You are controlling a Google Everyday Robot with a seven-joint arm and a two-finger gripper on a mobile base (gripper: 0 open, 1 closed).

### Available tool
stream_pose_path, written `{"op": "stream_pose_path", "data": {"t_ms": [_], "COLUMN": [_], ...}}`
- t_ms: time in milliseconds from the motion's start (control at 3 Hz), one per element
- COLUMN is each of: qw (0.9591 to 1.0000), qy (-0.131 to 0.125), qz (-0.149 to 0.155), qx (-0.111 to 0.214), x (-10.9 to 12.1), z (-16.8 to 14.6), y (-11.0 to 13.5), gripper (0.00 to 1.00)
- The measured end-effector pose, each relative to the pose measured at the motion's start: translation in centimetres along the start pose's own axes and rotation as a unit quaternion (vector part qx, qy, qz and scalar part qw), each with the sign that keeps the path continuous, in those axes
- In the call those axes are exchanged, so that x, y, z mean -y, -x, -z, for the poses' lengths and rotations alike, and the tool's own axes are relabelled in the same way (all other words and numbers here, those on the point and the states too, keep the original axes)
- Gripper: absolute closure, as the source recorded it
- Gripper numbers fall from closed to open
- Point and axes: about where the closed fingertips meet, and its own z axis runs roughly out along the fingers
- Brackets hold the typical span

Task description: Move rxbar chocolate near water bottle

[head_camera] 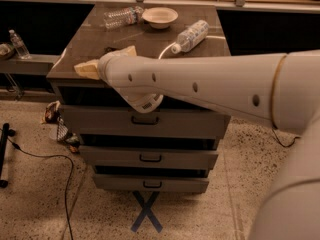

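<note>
Rxbar chocolate is not showing plainly in the camera view; it is lying under the gripper (105, 59) at the left front of the cabinet top (210, 51), but the wrist is blocking most of that patch. The water bottle (122, 16) is lying on its side at the upper left of the cabinet top, just beside the bowl (160, 17) and well apart from the gripper.

The arm (215, 86) is reaching in from the right edge of the frame, running nearly level across the middle and tapering toward the left, with its wrist hanging over the cabinet's front edge. The gripper is pointing toward the left of the frame, low over the surface. Its tan fingers (87, 70) are standing spread, one jutting left over the cabinet top and the other lying further back; a dark edge of the rxbar chocolate is showing between them.

A smoother bottle with a white cap (191, 35) is lying right of the bowl. A blue cross (146, 211) is marking the floor below the drawers (145, 121).
</note>
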Motion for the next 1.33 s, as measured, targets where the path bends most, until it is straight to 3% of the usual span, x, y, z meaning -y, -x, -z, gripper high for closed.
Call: {"op": "stream_pose_path", "data": {"t_ms": [333,667,1333], "qw": [0.9996,0.9982,0.9957], "qy": [-0.004,-0.027,-0.046], "qz": [-0.003,-0.009,-0.026], "qx": [-0.027,-0.054,-0.076], "x": [0.1,1.3,2.6], "z": [-2.1,-3.9,-5.3], "y": [-0.5,-1.2,-1.8], "gripper": [0.0,0.0,0.0]}}
